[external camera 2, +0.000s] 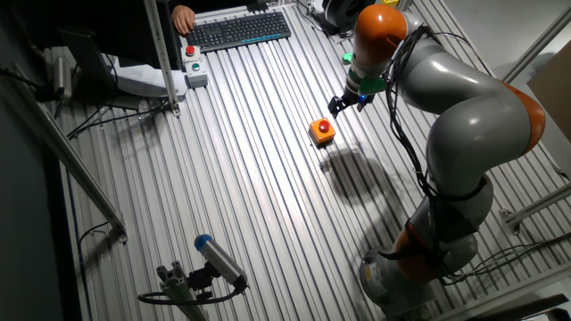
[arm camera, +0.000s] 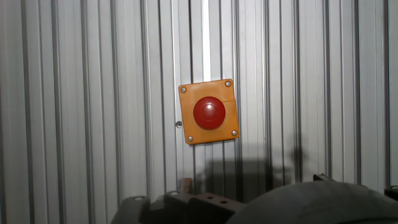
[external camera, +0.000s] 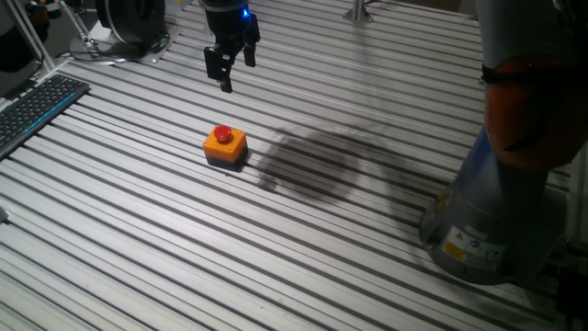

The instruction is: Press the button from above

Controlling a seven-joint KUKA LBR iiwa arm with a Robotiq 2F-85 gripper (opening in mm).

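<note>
Hovered well above the small round red dome button (external camera: pixel 223 134) in its rigid orange box on the ribbed metal desk (external camera: pixel 138 239); end effector (external camera: pixel 226 66) fingers fully open; dome crown judged the contact point.

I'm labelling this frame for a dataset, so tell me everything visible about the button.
The button is a small red dome set in the middle of a square orange housing with a screw at each corner, on a dark base. It looks like plastic. It sits flat and upright on the ribbed metal table, slightly rotated against the slats. Nothing touches it; the gripper hangs above, clear of it.
</note>
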